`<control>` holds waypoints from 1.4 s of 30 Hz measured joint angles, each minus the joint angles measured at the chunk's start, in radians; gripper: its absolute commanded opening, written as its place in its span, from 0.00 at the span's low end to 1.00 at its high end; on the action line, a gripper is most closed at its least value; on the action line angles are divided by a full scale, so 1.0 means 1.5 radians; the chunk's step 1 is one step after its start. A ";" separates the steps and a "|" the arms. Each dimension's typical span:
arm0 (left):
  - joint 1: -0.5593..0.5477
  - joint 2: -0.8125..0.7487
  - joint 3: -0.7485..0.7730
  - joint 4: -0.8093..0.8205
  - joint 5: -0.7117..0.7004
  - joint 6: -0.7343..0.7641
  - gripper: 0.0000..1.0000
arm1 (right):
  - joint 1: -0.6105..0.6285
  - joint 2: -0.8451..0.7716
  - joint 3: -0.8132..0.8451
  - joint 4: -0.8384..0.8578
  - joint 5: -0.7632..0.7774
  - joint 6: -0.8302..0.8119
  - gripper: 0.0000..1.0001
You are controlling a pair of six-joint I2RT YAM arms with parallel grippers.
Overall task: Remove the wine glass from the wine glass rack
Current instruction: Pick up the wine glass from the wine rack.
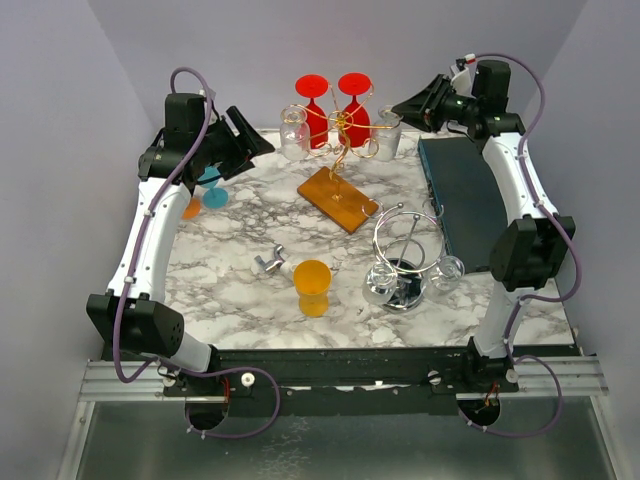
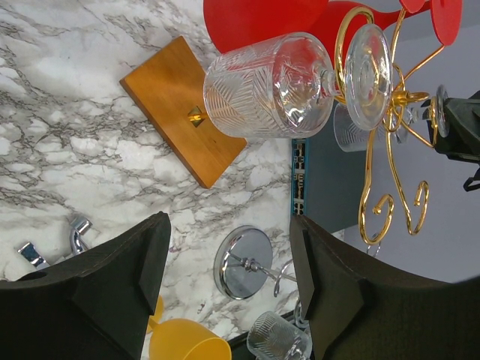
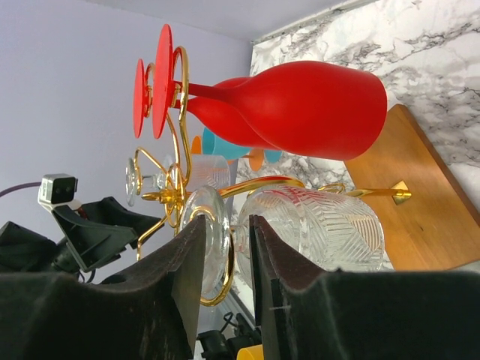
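Clear glass (image 3: 322,225) hanging on the gold rack (image 1: 338,200); my right claw (image 3: 241,240) narrow about its stem, grip unsure. Left claw (image 2: 229,232) wide, empty. Next: pinch, slide it off the rack.

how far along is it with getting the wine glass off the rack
Done: nothing yet; the red glasses and both clear ones hang on the gold rack. In hand: the right gripper straddles the stem of a clear glass; grip unconfirmed. The left gripper is open, short of the other clear glass. Left: grip, slide the foot off the hook, move it away.
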 measured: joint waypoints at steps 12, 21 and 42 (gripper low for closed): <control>-0.001 0.000 0.000 0.002 0.000 -0.001 0.71 | 0.000 -0.010 -0.004 -0.013 0.034 -0.023 0.33; -0.004 0.000 0.000 0.003 0.000 -0.001 0.71 | 0.000 -0.014 0.001 -0.022 0.046 -0.032 0.32; -0.009 0.000 -0.003 0.005 0.000 -0.003 0.71 | 0.000 -0.034 -0.001 -0.028 0.043 -0.035 0.28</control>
